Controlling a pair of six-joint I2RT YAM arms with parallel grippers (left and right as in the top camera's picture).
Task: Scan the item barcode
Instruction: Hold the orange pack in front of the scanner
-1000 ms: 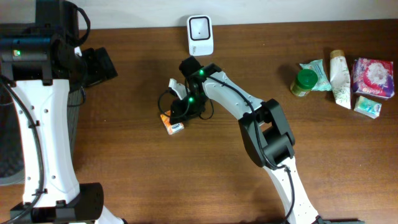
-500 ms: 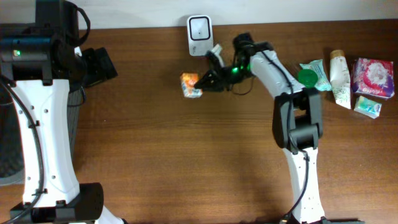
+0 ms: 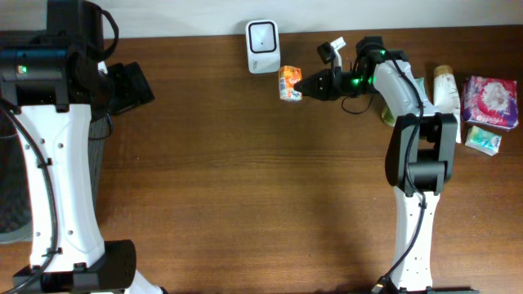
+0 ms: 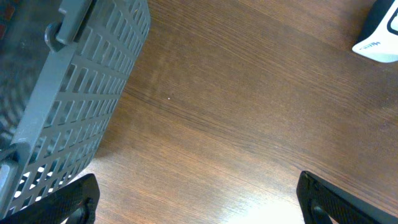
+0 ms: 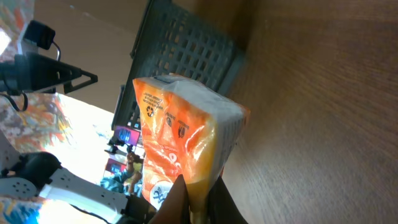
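Orange packet, clamped in the right gripper, has shifted beside the scanner; left gripper gapes open.

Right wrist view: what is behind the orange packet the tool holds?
A grey slotted basket shows behind the orange packet, with wooden table to the right. The packet covers part of the basket, and the right tool hides the packet's bottom edge.

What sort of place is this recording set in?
Probably a mock shop checkout: a white scanner stands at the back, a grey basket sits left, and the right gripper holds an orange packet beside it.
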